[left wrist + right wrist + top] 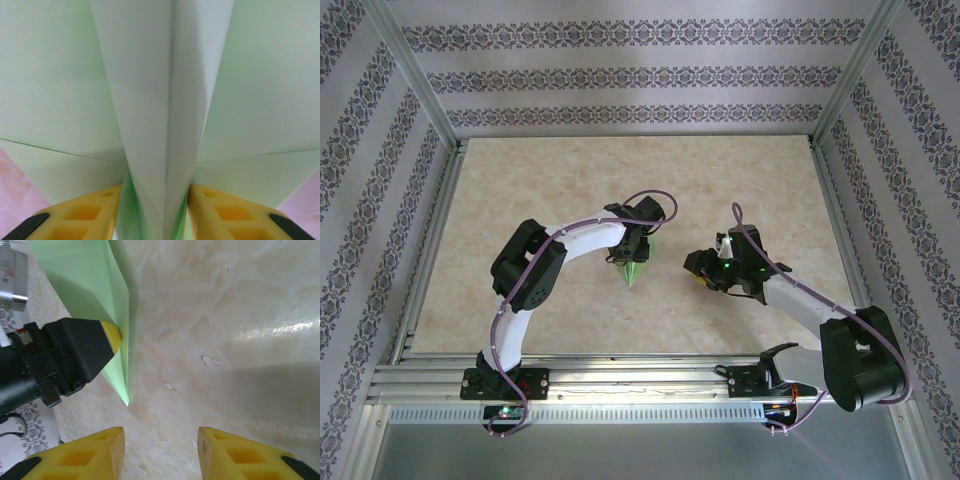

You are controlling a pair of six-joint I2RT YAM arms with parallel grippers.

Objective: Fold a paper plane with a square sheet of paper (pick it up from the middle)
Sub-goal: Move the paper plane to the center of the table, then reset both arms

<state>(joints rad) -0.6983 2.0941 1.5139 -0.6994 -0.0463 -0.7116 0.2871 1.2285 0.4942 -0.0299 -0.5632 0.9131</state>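
The pale green paper plane [633,272] lies with its nose toward the near edge under my left gripper [632,250], just left of the table's middle. In the left wrist view its folded keel [165,125] runs between the two yellow fingers [85,212], which stand a little apart with paper against both inner faces; the wings spread out to either side. The right wrist view shows the plane [95,285] from the side, with a left fingertip [112,335] pressed on it and its point on the table. My right gripper [698,268] hovers to the plane's right, open [161,437] and empty.
The beige marbled table top [570,180] has small white flecks [210,360] near the right gripper. Aluminium frame rails [620,375] run along the near edge, and patterned walls [620,80] close in the back and both sides.
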